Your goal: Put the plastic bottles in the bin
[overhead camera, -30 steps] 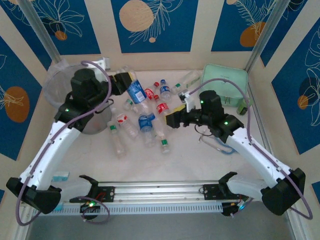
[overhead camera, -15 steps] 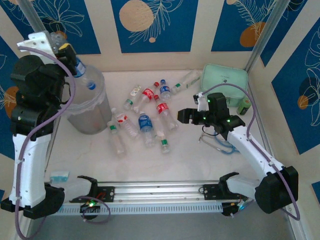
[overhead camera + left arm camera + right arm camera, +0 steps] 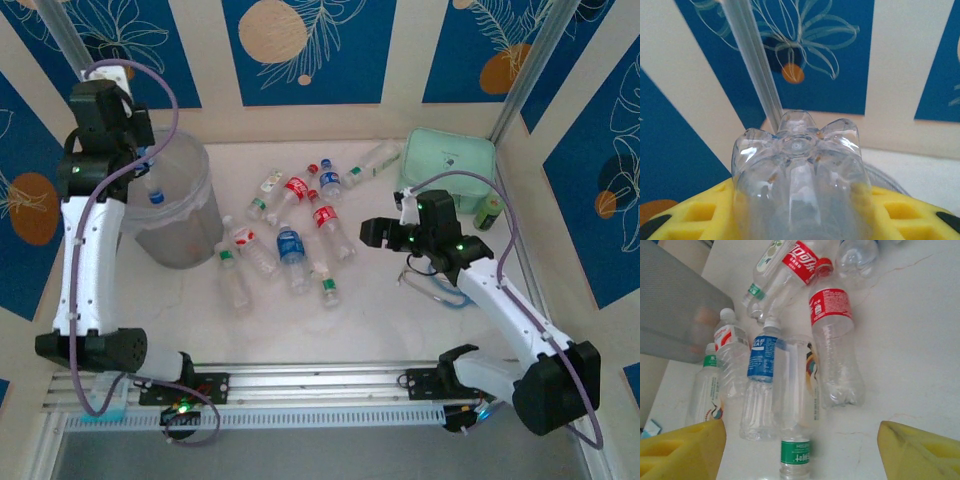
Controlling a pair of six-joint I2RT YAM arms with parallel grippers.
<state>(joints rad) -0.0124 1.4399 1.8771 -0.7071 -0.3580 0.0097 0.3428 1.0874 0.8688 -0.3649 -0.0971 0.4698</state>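
While beside bottles (image 3: 290, 245), mint case (image 3: 450, 160), can (image 3: 487, 210)

Our left arm stands tall from its base at the near left corner, the long link almost upright and the wrist bent over at the top, so the left gripper (image 3: 138, 158) points forward, nearly level. Its yellow fingers (image 3: 690, 217) are clamped on a bottle (image 3: 797, 165). Our right arm reaches forward and inward at a low height, elbow out to the right. The right gripper (image 3: 368, 232) faces left, with its fingers (image 3: 682, 447) spread wide apart.
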